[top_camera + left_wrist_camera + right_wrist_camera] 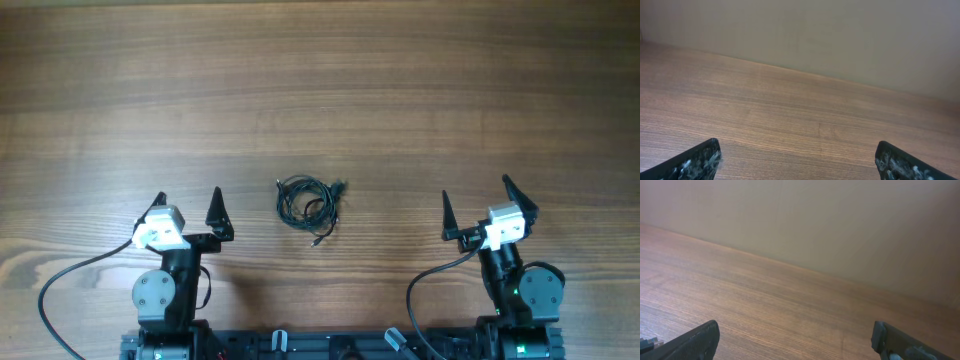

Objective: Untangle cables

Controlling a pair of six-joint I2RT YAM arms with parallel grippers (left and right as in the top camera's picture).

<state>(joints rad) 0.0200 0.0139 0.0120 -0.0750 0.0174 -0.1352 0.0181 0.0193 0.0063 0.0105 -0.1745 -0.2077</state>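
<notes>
The cables [308, 203] lie as a small bundle of thin black loops on the wooden table [320, 90], near its middle, with a tiny plug end trailing toward the front. My left gripper [188, 199] stands open to the left of the bundle, well apart from it. My right gripper [476, 193] is open too, farther off on the right. In the left wrist view only bare wood shows between the open gripper [798, 159]. The right wrist view likewise shows an open gripper [795, 339] over bare wood. Neither wrist view shows the cables.
Thicker black arm cables [60, 285] curve along the table's front edge on the left, and a similar one [425, 285] loops beside the right arm base. A plain wall [840, 35] rises behind the table's far edge.
</notes>
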